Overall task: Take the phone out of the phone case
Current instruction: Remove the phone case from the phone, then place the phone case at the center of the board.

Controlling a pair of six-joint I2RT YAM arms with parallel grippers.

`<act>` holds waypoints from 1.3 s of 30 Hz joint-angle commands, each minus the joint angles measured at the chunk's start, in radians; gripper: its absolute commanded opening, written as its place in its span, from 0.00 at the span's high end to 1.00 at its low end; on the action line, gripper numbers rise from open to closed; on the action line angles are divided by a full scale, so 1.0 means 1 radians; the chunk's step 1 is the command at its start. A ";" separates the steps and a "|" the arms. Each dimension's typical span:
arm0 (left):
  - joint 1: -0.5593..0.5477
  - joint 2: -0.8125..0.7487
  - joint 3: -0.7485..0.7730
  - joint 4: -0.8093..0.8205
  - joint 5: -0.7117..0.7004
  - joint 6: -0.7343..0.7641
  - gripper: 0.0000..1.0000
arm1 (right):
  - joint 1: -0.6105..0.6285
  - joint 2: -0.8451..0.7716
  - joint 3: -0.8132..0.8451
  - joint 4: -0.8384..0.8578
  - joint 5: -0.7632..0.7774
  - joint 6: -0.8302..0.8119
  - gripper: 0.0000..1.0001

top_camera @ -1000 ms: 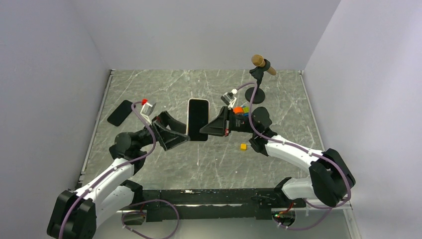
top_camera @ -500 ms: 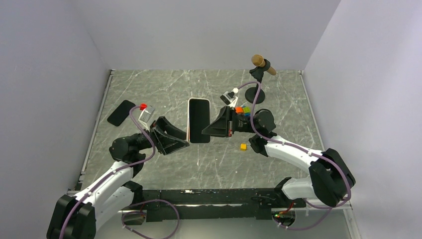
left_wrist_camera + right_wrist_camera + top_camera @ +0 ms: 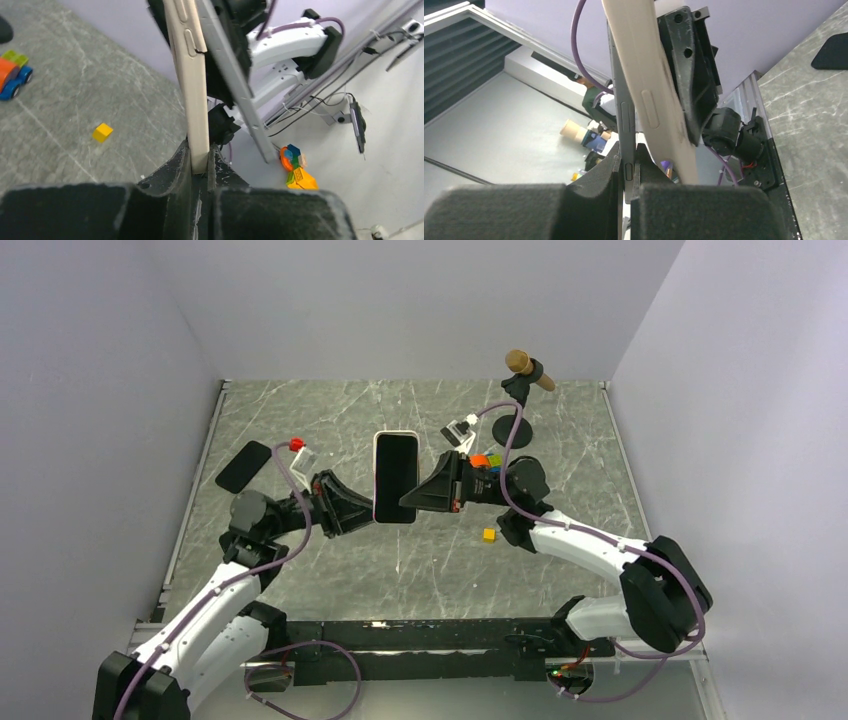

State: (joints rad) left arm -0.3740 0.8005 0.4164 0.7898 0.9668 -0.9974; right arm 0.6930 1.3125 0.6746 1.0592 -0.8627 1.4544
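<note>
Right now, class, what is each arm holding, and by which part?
Left jaws pinch the beige phone case by one side edge; right jaws pinch the phone by the opposite side edge.

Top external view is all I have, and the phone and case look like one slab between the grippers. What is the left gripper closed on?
Observer: The left wrist view shows the left gripper pinching only the cream phone case by its edge. The grey phone stands outside its jaws.
Operator: And the right one?
Observer: The right wrist view shows the right gripper clamped on the phone's edge alone, with the phone case beside it.
Operator: Any gap between them?
Observer: Yes. In both wrist views a wedge-shaped gap is open at the gripped end and narrows toward the far end.
</note>
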 commanded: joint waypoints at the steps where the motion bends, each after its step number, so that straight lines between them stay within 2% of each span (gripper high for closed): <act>1: -0.005 0.015 0.102 -0.360 -0.145 0.223 0.93 | 0.041 -0.036 0.061 -0.052 -0.022 -0.092 1.00; 3: -0.004 0.027 0.130 -0.470 -0.183 0.279 0.99 | 0.040 -0.049 0.074 -0.156 -0.021 -0.153 1.00; 5: -0.005 0.028 0.149 -0.577 -0.242 0.312 1.00 | 0.039 -0.071 0.091 -0.301 -0.013 -0.246 1.00; 7: -0.004 0.013 0.156 -0.668 -0.340 0.327 1.00 | 0.039 -0.107 0.122 -0.521 0.031 -0.392 1.00; 10: 0.002 -0.009 0.168 -0.850 -0.530 0.325 1.00 | 0.039 -0.166 0.198 -0.937 0.208 -0.641 1.00; 12: 0.008 -0.014 0.161 -0.896 -0.604 0.323 1.00 | 0.040 -0.191 0.228 -1.103 0.295 -0.727 1.00; 15: 0.012 0.019 0.147 -0.888 -0.585 0.323 1.00 | 0.029 -0.251 0.227 -1.234 0.428 -0.779 1.00; 18: 0.015 0.135 0.157 -0.868 -0.506 0.340 1.00 | -0.009 -0.287 0.206 -1.303 0.513 -0.768 1.00; 22: 0.032 0.317 0.229 -0.855 -0.392 0.402 1.00 | -0.113 -0.309 0.156 -1.335 0.509 -0.726 1.00; 29: 0.134 0.570 0.419 -0.933 -0.331 0.471 1.00 | -0.247 -0.358 0.101 -1.377 0.529 -0.708 1.00; 37: 0.156 1.011 0.777 -0.949 -0.185 0.432 1.00 | -0.350 -0.355 0.073 -1.336 0.455 -0.693 1.00; 39: 0.161 1.125 0.903 -1.016 -0.164 0.429 1.00 | -0.367 -0.357 0.071 -1.329 0.432 -0.693 1.00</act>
State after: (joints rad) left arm -0.2234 1.7744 1.1397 -0.1696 0.7036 -0.5652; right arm 0.3561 0.9833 0.7422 -0.3508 -0.3645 0.7444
